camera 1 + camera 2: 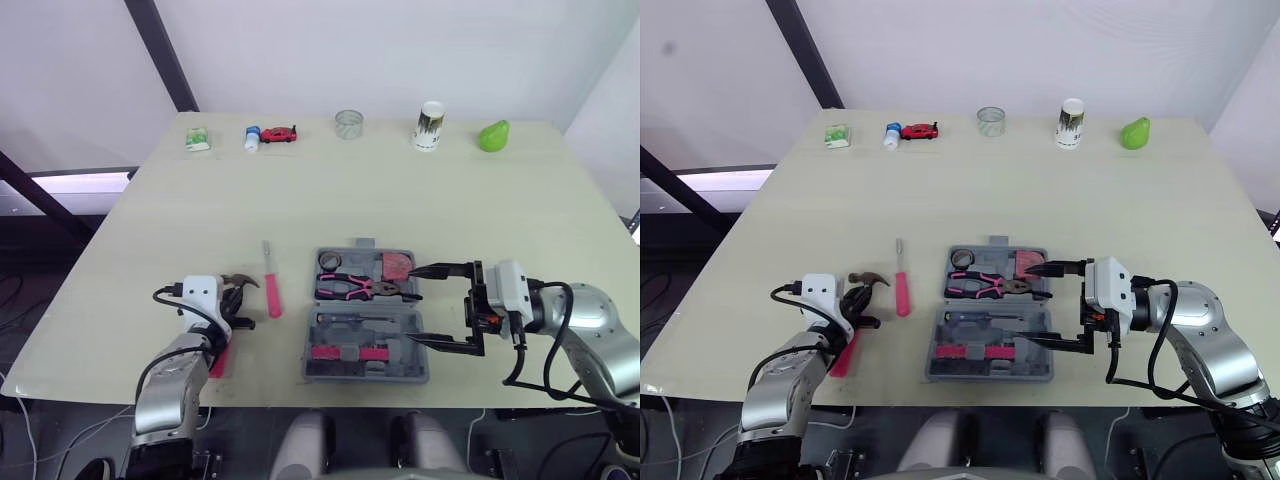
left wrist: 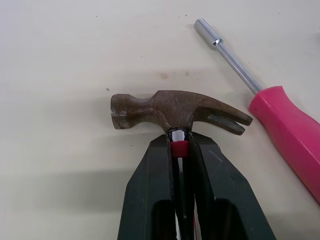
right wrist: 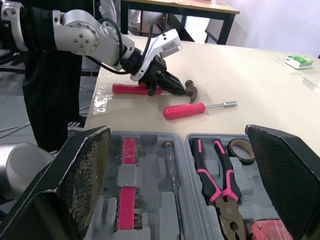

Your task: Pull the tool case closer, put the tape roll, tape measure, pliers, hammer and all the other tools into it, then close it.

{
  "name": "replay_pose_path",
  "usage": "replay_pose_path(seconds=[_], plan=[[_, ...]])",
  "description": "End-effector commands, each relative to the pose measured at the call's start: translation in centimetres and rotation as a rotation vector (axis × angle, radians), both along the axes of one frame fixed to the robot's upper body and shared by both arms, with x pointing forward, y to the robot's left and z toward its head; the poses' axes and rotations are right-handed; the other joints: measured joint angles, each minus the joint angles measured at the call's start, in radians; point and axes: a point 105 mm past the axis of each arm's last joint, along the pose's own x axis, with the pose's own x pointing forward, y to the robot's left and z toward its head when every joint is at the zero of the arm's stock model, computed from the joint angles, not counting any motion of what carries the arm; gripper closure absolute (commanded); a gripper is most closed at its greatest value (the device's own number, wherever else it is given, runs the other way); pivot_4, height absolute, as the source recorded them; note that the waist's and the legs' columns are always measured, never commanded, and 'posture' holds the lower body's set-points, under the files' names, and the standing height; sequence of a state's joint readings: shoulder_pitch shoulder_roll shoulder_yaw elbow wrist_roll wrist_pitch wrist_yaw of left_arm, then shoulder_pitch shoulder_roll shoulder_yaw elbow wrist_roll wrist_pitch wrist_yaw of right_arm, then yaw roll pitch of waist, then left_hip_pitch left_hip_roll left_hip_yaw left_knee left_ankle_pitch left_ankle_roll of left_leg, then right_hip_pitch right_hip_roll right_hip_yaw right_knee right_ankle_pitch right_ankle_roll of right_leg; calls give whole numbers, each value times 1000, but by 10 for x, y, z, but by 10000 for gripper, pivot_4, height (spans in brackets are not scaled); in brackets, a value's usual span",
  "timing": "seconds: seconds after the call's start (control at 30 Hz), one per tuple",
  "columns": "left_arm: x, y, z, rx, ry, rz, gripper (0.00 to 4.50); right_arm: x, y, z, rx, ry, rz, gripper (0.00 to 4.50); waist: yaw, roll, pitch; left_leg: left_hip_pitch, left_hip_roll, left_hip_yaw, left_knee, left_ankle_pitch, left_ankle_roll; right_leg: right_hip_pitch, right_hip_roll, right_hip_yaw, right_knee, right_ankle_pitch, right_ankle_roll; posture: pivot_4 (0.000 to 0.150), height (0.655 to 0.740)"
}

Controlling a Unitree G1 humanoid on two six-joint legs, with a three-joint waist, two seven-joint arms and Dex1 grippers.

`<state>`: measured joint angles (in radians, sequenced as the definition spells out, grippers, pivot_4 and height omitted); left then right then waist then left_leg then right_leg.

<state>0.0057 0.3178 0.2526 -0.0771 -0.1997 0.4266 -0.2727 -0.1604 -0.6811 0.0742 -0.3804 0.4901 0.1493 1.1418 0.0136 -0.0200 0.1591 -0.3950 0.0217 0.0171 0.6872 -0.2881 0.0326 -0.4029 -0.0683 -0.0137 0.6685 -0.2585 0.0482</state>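
Note:
The grey tool case [image 1: 415,362] lies open near the table's front edge. Its far half holds pink-handled pliers [image 1: 355,288], a tape roll [image 1: 330,262] and a red tape measure [image 1: 397,266]. A thin screwdriver [image 3: 172,180] rests in the near half. My right gripper [image 1: 410,305] stands open at the case's right side, its fingers spread wide over the edge. Left of the case, my left gripper [image 2: 179,150] is shut on the hammer's red neck just below the rusty head [image 2: 170,110], which is on the table. A pink-handled nut driver [image 1: 271,290] lies between hammer and case.
Along the table's far edge stand a green-white box [image 1: 198,138], a small bottle [image 1: 252,138], a red toy car [image 1: 279,134], a clear cup [image 1: 348,124], a white can [image 1: 429,126] and a green pear-shaped object [image 1: 492,135].

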Motion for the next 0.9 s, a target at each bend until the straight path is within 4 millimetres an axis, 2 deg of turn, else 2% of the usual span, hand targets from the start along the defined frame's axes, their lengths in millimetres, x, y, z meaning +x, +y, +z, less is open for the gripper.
replay_pose_path(seconds=[0.03, 0.17, 0.27, 0.37, 0.5, 0.67, 0.9], plan=[[-1, 5, 6, 15, -19, -7, 44932, -1, 3, 11, 17, -53, 12, 0, 0, 0, 0, 0, 0, 0, 0, 0, 0, 0, 0, 0, 0, 0, 0, 1500, 7400], [1, 8, 21, 41, -32, -47, 44932, -1, 3, 13, 32, -56, 18, 0, -1, 0, 0, 0, 0, 0, 0, 0, 0, 0, 0, 0, 0, 0, 0, 1500, 7400], [5, 4, 42, 92, -62, -143, 44932, -1, 2, 13, 39, -51, 17, 0, -1, 0, 0, 0, 0, 0, 0, 0, 0, 0, 1, 0, 0, 0, 0, 1500, 7400], [7, -2, 60, 136, -73, -268, 44932, 1, 1, 12, 44, -45, 7, 0, 1, 0, 0, 0, 0, -1, 0, 0, 0, 0, 1, 0, 0, 0, 0, 1500, 7400], [4, -21, 88, 164, -84, -500, 44932, 6, 1, 16, 76, -48, -9, 0, -1, 0, 1, -1, 0, 0, 0, 0, 0, 0, 1, 0, -1, 0, 0, 1500, 7400], [3, -70, 118, 218, -66, -897, 44932, 8, -9, 15, 58, -55, -28, 0, 4, 0, 1, -2, 0, -1, 0, 0, 0, 0, 2, -1, -2, 0, 0, 1500, 7400], [-6, -132, 122, 240, -14, -1270, 44932, 10, -21, 15, 45, -73, -92, 0, -6, 0, 1, -2, -1, 2, -1, 0, 0, 0, 6, 2, -6, 0, 1, 1500, 7400]])
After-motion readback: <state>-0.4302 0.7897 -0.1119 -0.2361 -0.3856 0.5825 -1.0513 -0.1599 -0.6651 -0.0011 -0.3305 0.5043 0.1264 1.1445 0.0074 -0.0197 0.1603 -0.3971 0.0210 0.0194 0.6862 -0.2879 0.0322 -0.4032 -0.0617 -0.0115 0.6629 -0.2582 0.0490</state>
